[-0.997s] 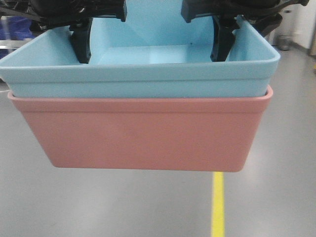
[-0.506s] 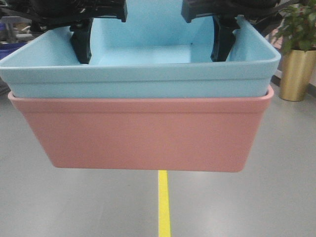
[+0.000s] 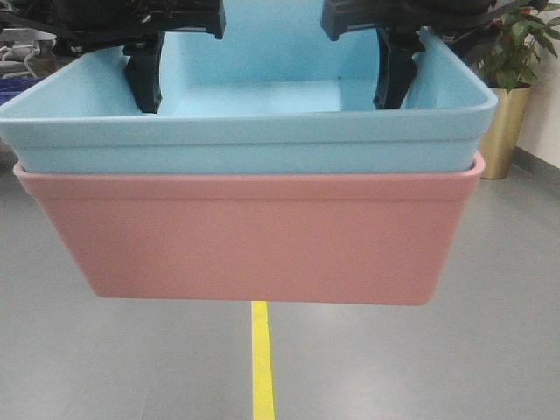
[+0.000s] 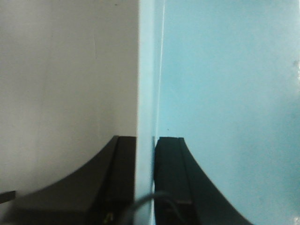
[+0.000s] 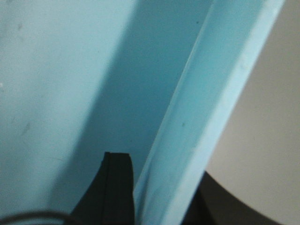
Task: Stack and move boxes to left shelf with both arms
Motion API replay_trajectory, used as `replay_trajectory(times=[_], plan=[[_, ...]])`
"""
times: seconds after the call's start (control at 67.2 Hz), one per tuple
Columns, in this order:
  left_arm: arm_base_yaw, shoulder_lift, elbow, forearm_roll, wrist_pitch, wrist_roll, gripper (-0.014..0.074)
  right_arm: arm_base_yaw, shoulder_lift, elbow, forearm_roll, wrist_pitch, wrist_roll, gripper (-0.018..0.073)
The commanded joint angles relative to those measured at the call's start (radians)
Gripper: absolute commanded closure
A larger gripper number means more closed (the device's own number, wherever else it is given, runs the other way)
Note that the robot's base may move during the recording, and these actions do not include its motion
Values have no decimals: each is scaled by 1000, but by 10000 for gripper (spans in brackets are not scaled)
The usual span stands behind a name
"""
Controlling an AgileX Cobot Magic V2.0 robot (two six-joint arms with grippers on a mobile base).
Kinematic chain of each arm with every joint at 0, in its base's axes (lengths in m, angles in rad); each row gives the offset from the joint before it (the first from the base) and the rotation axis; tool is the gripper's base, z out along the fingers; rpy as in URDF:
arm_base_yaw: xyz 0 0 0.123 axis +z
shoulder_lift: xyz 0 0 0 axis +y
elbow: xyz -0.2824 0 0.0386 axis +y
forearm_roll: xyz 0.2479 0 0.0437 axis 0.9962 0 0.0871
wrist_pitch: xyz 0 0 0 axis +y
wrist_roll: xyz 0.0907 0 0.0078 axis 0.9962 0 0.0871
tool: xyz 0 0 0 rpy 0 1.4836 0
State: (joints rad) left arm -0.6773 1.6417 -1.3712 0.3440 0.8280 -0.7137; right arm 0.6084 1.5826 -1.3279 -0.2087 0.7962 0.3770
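Grey workshop floor (image 3: 131,367) with a yellow line (image 3: 261,367) fills the background; a potted plant (image 3: 516,44) in a gold planter (image 3: 497,131) stands at far right. The left shelf is not in view.

The light blue bin (image 3: 262,131) sits nested inside the salmon pink bin (image 3: 254,236), with its rim resting just above the pink rim. The pair hangs in the air over the floor and touches no surface.

The left gripper (image 4: 145,140) straddles the blue bin's left side wall, one finger inside and one outside, with the jaws pinched on the plastic. The right gripper (image 5: 159,180) clamps the right side wall in the same way. Gripping opposite walls probably keeps the load level and shares its weight, while the pink bin appears to hang only by its snug fit around the blue one.

Both bins open upward. Their long axis runs left to right across the front view, broadside to the camera and roughly horizontal.
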Motion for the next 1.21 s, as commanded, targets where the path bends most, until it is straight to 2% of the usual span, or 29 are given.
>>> replay_trajectory(times=[0.0, 1.191], plan=[[-47, -47, -53, -72, -274, -10, 599, 44, -47, -48, 156, -271, -11, 504], [-47, -47, -53, -72, -274, -10, 599, 43, -47, -48, 156, -271, -11, 504]])
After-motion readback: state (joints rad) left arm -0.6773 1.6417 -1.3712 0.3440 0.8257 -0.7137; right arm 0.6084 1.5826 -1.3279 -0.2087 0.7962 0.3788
